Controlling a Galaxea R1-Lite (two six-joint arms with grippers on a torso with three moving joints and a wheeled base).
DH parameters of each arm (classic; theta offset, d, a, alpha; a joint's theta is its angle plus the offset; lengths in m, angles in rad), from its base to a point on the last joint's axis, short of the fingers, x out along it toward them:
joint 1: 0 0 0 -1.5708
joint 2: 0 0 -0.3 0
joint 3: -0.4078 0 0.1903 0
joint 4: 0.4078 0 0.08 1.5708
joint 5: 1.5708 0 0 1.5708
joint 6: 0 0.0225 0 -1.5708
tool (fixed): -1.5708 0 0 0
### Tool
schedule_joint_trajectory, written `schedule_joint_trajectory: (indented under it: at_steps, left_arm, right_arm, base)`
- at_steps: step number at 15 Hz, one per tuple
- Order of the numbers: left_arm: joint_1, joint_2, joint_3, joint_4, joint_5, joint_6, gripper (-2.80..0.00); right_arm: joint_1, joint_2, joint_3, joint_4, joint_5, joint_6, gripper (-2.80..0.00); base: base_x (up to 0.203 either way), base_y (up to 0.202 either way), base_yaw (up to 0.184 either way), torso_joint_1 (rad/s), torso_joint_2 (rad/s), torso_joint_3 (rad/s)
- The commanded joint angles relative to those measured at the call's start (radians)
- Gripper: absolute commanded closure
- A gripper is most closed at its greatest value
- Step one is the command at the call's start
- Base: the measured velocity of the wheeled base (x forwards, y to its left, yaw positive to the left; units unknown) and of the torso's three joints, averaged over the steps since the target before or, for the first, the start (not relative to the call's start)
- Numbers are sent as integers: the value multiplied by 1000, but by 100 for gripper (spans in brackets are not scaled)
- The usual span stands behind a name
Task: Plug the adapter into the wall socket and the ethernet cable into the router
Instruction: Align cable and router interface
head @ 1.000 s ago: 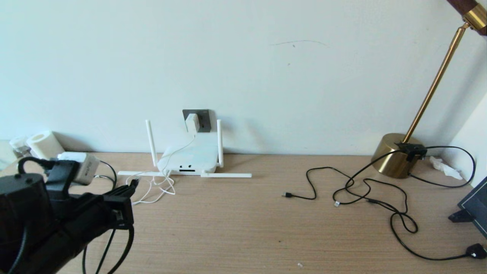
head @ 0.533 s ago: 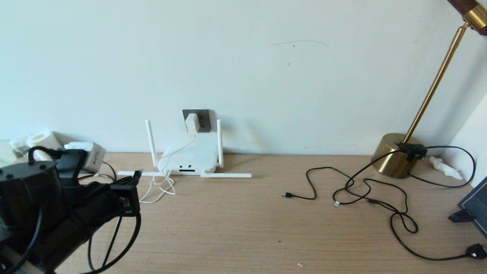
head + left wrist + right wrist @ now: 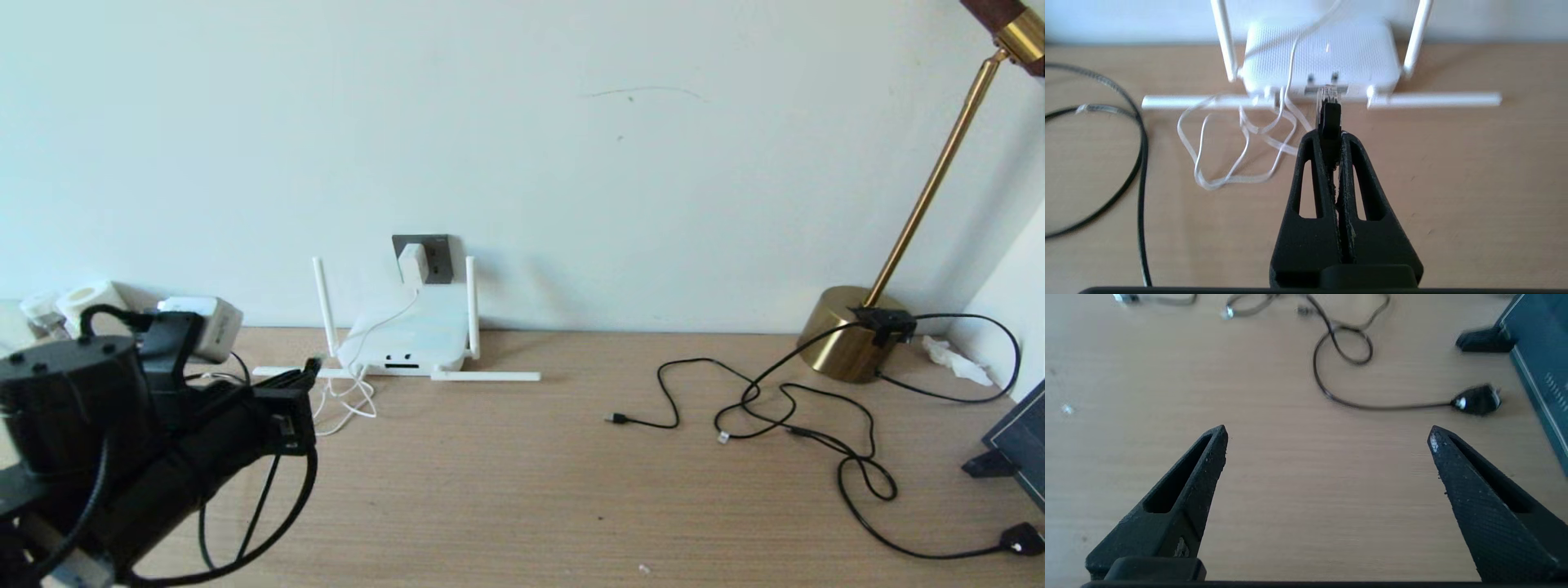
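Advanced toward the router, left gripper clamps the ethernet cable; right fingers apart.

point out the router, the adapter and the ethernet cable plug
router [image 3: 408, 335], head view, on its flat top
adapter [image 3: 413, 263], head view, on its white body at the wall socket
ethernet cable plug [image 3: 1329, 116], left wrist view, on its black boot
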Motion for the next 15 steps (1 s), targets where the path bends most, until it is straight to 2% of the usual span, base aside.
schedule_joint_trajectory:
  at_steps: [1,4,7,9,13,15]
  left_arm:
    - [3,32,-10,-25,-1,-1,0]
    - [11,104,-18,-60,-15,-1,0]
    - [19,214,-17,-172,-16,-2,0]
    - [21,317,6,-289,-15,-2,0]
    - [6,569,62,-633,-3,13,0]
    - [-31,601,78,-682,14,22,0]
  right_arm:
    - [-7,-80,0,0,0,0,-280]
    - [3,-225,0,2,0,3,-280]
    - [7,-219,0,4,0,5,-280]
    - [7,-219,0,4,0,5,-280]
    - [7,-219,0,4,0,5,-280]
    - [7,-219,0,4,0,5,-280]
  base:
    - [0,0,0,0,0,0]
    - [0,0,0,0,0,0]
    - [0,0,0,0,0,0]
    - [0,0,0,0,0,0]
    - [0,0,0,0,0,0]
    - [0,0,0,0,0,0]
